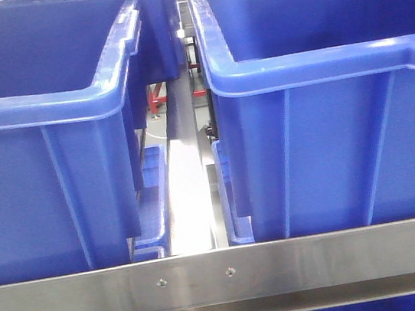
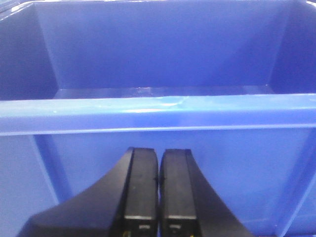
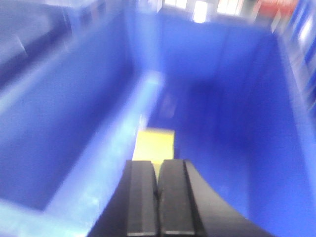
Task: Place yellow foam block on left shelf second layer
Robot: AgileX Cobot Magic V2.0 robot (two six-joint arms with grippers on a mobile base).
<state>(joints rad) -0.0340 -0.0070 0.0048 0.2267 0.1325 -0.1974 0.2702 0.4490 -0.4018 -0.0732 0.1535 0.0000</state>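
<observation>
In the front view two blue bins sit side by side behind a steel shelf rail (image 1: 224, 275), the left bin (image 1: 44, 147) and the right bin (image 1: 327, 123) apart, with a narrow steel upright (image 1: 189, 189) in the gap between them. The left gripper (image 2: 158, 197) faces the outer wall of a blue bin (image 2: 158, 113) just below its rim, jaws pressed together with nothing between them. The right gripper (image 3: 158, 197) hangs over the inside of another blue bin (image 3: 222, 123), jaws together and empty. The yellow foam block (image 3: 155, 143) lies in that bin against its left wall, just beyond the jaw tips; the view is blurred.
</observation>
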